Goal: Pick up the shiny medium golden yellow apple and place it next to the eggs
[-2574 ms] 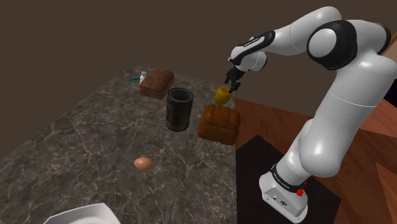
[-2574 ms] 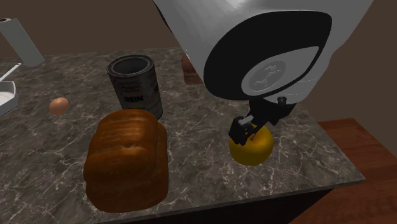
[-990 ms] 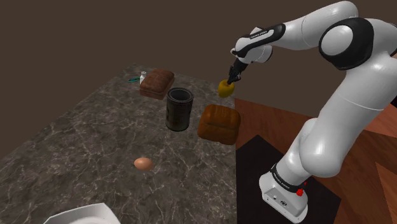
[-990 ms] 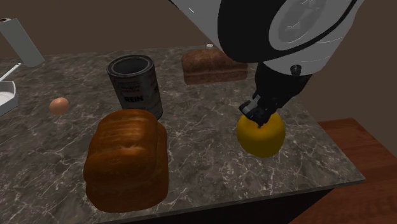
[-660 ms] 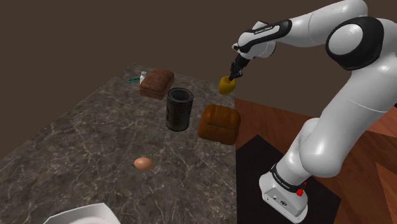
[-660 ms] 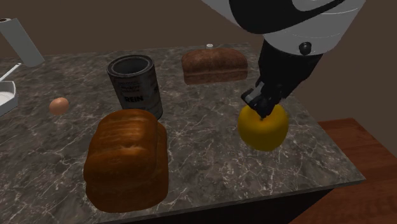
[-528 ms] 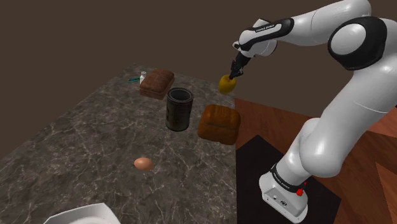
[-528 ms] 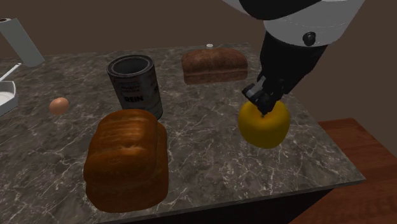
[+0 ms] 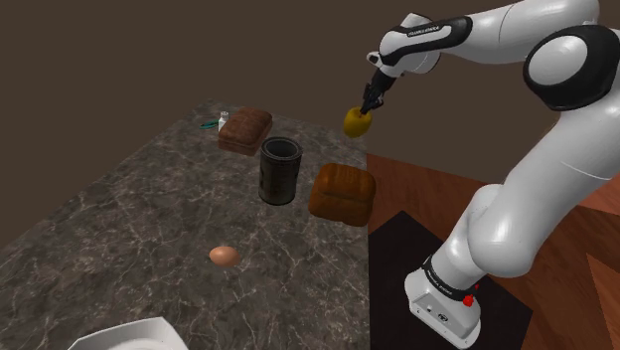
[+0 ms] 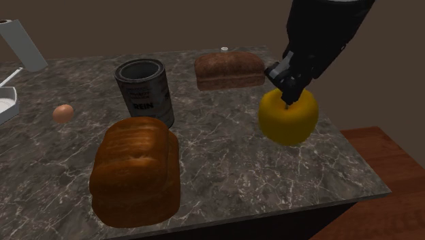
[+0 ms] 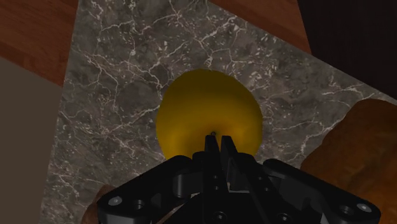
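Gripping apple [image 9: 356,122] over dark veined counter [image 9: 149,219] | wood floor [image 9: 427,194] | brown wall [image 9: 99,60]

Kitchen, stone counter [image 9: 119,219], bread loaf [image 9: 343,192], egg [image 9: 224,256]

yellow apple [image 9: 356,123] carried higher above the marble counter [image 9: 149,219], hand [image 9: 369,103] gripping its top risen with it

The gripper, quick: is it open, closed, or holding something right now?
Gripper: shut on the yellow apple, holding it up in the air.
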{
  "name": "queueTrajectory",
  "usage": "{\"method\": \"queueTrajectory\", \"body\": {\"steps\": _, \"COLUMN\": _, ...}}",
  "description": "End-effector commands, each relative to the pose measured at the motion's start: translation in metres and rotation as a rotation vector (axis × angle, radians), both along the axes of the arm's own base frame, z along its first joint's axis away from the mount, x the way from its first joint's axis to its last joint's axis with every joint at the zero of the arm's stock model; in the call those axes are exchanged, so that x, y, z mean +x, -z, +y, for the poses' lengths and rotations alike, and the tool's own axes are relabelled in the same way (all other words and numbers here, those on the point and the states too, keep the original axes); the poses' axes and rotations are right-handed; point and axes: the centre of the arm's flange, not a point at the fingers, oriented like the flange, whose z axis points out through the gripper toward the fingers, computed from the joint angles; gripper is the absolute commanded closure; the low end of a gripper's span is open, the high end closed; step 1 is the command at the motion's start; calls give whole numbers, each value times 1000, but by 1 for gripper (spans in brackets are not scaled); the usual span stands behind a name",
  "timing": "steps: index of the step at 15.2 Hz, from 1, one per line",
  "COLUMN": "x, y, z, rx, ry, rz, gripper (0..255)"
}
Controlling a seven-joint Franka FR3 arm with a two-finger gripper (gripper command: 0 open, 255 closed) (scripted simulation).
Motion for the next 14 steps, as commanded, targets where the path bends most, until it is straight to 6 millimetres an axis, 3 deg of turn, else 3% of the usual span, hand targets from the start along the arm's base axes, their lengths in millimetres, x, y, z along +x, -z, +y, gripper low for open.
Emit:
{"method": "queueTrajectory", "body": {"steps": 1, "x": 0, "y": -11, "z": -1, "rx": 0, "ry": 0, "rz": 0, "gripper": 255}}
{"method": "queueTrajectory", "body": {"steps": 13, "x": 0, "y": -70, "z": -1, "rx": 0, "ry": 0, "rz": 0, "gripper": 255}}
{"method": "queueTrajectory", "body": {"steps": 14, "x": -6, "y": -70, "z": 11, "rx": 0, "ry": 0, "rz": 0, "gripper": 255}}
